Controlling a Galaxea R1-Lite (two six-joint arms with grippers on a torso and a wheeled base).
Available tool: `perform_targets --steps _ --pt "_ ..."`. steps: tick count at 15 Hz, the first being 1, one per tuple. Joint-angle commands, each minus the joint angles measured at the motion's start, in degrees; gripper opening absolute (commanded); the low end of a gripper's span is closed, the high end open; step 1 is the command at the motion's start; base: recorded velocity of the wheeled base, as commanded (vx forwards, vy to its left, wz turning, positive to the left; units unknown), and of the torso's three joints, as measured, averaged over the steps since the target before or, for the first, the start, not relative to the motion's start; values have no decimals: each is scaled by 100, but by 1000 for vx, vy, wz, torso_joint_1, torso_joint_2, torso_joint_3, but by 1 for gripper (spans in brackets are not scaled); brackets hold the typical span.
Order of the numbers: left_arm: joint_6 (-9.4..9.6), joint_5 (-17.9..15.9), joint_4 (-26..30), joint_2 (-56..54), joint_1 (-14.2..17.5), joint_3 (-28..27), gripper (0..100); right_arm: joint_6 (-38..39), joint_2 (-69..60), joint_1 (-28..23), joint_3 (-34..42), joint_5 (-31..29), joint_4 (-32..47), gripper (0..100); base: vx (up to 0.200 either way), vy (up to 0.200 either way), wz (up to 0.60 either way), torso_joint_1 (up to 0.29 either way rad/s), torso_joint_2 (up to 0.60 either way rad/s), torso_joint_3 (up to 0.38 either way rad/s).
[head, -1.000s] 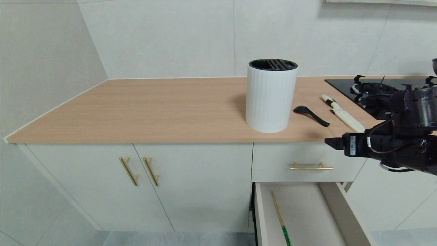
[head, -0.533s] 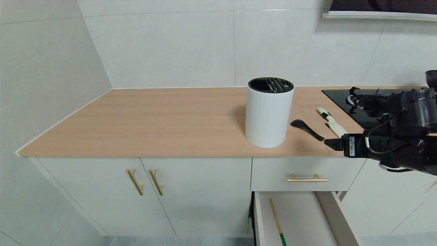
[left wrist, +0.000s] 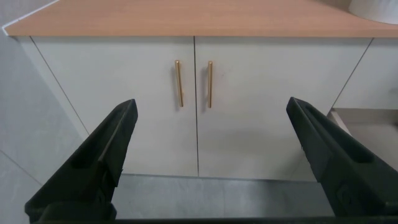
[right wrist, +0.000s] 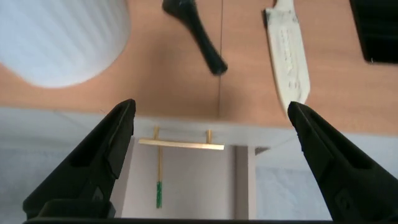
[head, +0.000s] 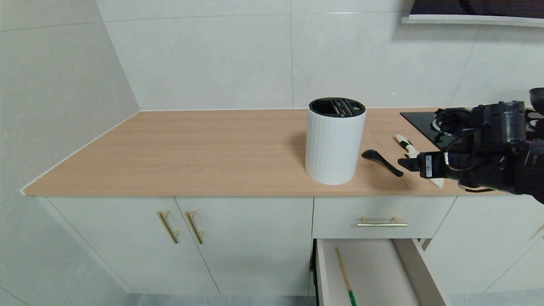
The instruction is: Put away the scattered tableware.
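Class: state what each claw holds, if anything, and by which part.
Nothing is held: the left claw and the right claw are both open and empty.

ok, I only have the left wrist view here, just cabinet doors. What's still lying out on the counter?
Observer: A black spoon and a white knife lie on the counter, to the right of the white holder.
Operator: Where's the right tool?
Observer: The right tool hovers open by the counter's front edge, near the spoon's handle and the knife, holding nothing.
Operator: Drawer state?
Observer: The lower drawer is pulled open, with chopsticks lying inside near its left wall.
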Motion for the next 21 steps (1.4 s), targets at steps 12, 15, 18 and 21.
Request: perform_targets --steps 12,15,18,21 --pt "-2 2 7 0 0 0 100 -1155 1823 -842 -903 2461 -1065 100 0 0 0 0 0 0" --pt "-2 2 7 0 0 0 100 -1216 2104 -842 -903 2461 -1443 100 0 0 0 0 0 0" --pt "-2 2 -2 0 0 0 100 -1216 2245 -842 -947 2444 -1469 100 0 0 0 0 0 0" --pt "-2 2 7 0 0 0 100 -1216 2482 -842 -1035 2426 -1610 100 0 0 0 0 0 0"
